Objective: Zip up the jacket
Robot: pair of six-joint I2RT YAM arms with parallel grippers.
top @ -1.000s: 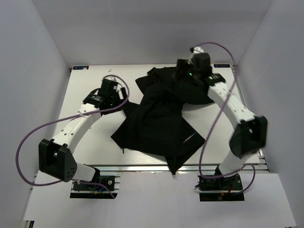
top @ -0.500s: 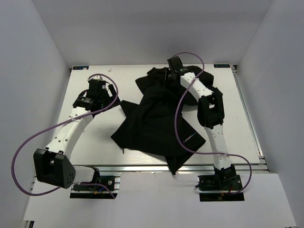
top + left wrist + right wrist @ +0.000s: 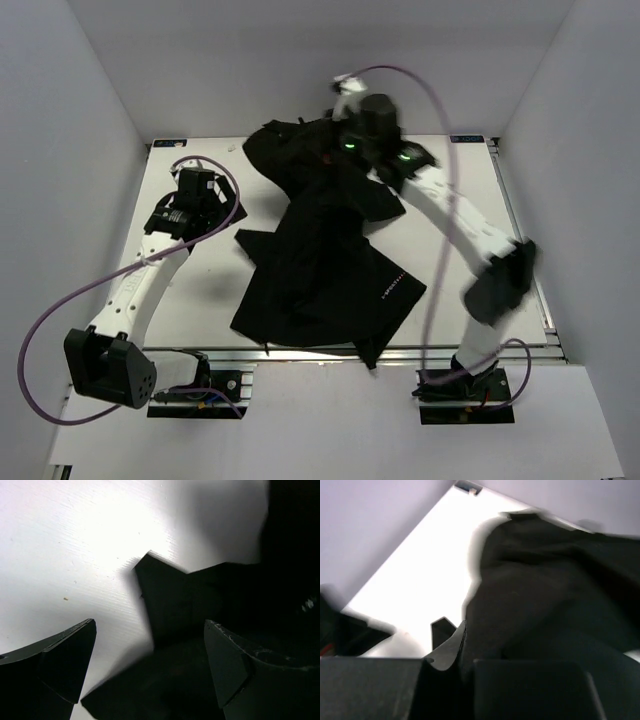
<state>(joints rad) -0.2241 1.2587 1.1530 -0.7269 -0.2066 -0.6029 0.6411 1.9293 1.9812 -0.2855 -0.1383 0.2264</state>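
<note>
**Jacket lifted at the back edge of the table**

The jacket [image 3: 320, 265] is spread from the upper centre of the table [image 3: 180, 290] down to its lower edge, where one corner is hung over the rail. Bare table is left at both sides. Jacket fabric is pinched in the right gripper [image 3: 348, 135] at upper centre. The left gripper [image 3: 150, 625] is held spread near the jacket's left edge. Compared with the earlier frames, the upper fabric is pulled up and leftward.

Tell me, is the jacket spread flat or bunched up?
Bunched: the jacket lies crumpled in overlapping folds, far end held by the right gripper.
</note>
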